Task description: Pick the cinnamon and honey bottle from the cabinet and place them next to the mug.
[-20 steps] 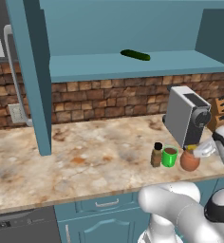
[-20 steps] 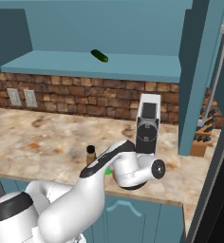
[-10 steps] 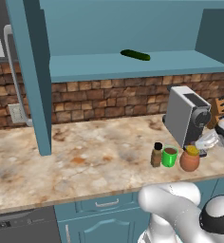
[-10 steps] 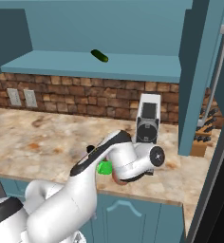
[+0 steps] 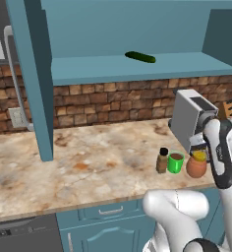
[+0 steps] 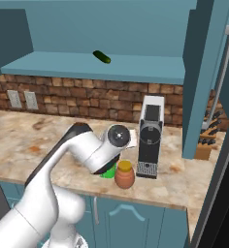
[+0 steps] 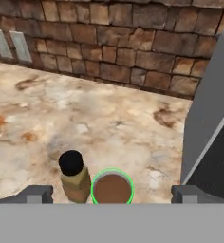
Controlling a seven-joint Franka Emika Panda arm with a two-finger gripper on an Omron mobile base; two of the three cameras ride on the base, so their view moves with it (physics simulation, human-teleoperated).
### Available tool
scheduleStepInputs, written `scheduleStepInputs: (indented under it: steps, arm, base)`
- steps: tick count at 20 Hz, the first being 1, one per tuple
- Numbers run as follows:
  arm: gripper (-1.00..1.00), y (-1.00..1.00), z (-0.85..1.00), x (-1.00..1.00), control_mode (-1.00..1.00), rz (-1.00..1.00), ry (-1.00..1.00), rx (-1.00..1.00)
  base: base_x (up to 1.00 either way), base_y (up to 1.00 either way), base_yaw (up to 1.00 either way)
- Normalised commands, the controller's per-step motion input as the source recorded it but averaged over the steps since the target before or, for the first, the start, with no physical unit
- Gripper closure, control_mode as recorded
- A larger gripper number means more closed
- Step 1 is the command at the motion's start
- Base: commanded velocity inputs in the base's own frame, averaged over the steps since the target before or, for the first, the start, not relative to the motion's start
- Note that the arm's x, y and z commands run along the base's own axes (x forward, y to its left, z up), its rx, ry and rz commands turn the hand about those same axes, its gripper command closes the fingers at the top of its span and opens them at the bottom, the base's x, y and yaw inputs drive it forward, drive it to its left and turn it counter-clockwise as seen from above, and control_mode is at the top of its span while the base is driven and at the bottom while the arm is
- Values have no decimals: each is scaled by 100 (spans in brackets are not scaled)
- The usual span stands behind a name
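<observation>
**Arm lifted back from the jars on the worktop**

Since a second ago the arm has swung up and to the left, so that in the right base view the honey bottle, hidden behind it before, now stands in plain sight. The jars and cup themselves have not shifted.

On the speckled worktop, three things stand in a short row near the front edge: the cinnamon on the left, the mug just beside it in the middle, and the honey bottle on the right. A grey coffee machine stands just behind them, against the brick wall. Up on the shelf of the cabinet lies a dark green cucumber.

From the hand view the claw hovers above the row, looking down on the black cap of the cinnamon and the brown liquid in the mug. Its fingertips stand wide apart with nothing between them. The coffee machine rises at the right of that view.
</observation>
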Motion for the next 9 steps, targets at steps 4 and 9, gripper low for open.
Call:
scheduleStepInputs:
  steps: [4,9]
  arm:
    - [-100,83,76,-2,-100,-33,10,-17]
    - [-100,70,85,0,-100,-29,2,-11]
  base:
    - [0,0,0]
    - [0,0,0]
